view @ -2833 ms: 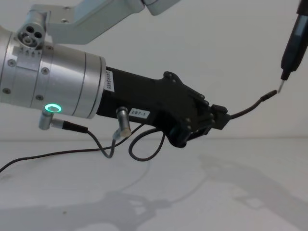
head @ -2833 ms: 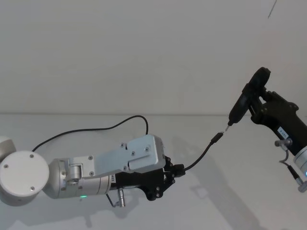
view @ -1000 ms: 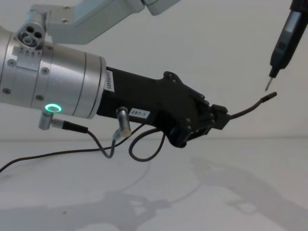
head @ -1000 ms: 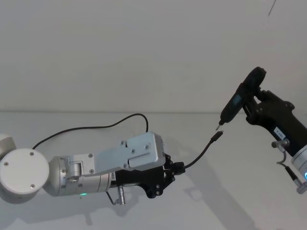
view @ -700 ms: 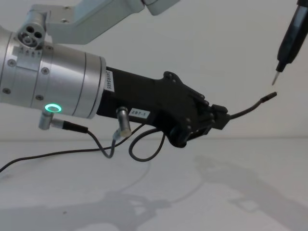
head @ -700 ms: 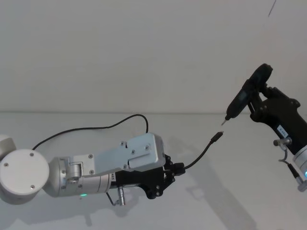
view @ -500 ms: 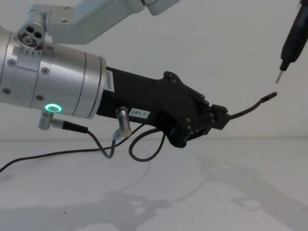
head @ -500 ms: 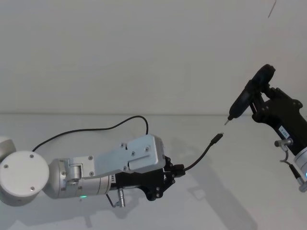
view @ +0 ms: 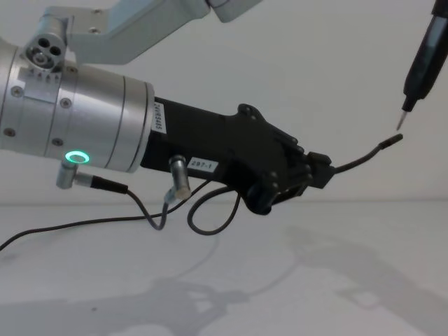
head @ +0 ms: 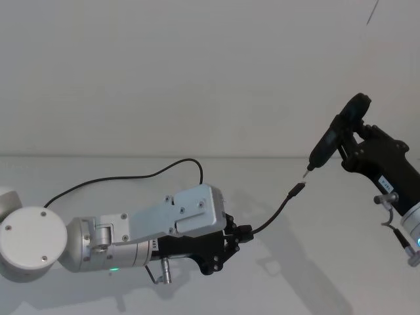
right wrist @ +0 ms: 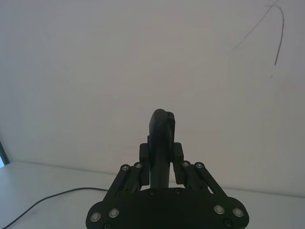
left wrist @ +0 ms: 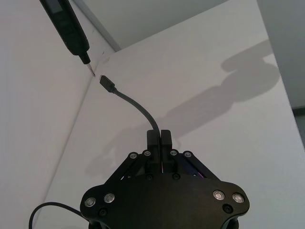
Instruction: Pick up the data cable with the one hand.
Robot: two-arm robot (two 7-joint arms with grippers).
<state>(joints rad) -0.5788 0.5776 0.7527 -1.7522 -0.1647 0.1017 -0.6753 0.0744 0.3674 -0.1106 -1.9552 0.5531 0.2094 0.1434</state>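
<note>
Above the white desk (head: pixel 341 262), the left gripper (head: pixel 244 231) was clamped on the cable (head: pixel 274 213) a short way behind its plug (head: pixel 298 188); the free end arched up and forward, the plug held in the air. The rest of the cable trailed back in a loop under the gripper and lay along the desk toward the robot's left. The right gripper (head: pixel 348 146) was closed around a slim black tool (head: pixel 330 142), whose metal tip (view: pixel 400 120) hung just above the plug, apart from it.
</note>
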